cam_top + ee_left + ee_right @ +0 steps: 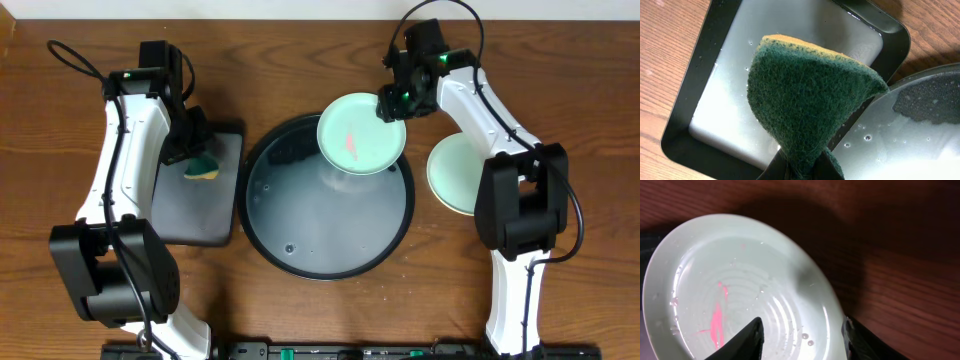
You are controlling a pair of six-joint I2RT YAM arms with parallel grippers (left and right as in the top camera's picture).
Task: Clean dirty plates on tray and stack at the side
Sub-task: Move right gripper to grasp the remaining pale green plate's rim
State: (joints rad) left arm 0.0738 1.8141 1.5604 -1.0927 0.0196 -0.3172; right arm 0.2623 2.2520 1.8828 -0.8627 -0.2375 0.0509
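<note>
My right gripper (pixel 392 100) is part open at the rim of a pale mint plate (pixel 360 135) that sits above the upper right part of the round black tray (pixel 268 245). The plate has a pink smear (pixel 717 320) and water drops in the right wrist view (pixel 740 275), with my fingers (pixel 802 335) astride its rim. A second mint plate (pixel 452 175) lies on the table to the right, partly behind the right arm. The yellow plate is out of view. My left gripper (pixel 192 140) is shut on a green and yellow sponge (pixel 810 95).
A smaller black rectangular tray (pixel 200 222) lies left of the round tray, under the sponge (pixel 203 168); it shows wet in the left wrist view (pixel 700 100). The round tray's wet floor (pixel 920 130) holds water drops. The table is brown wood.
</note>
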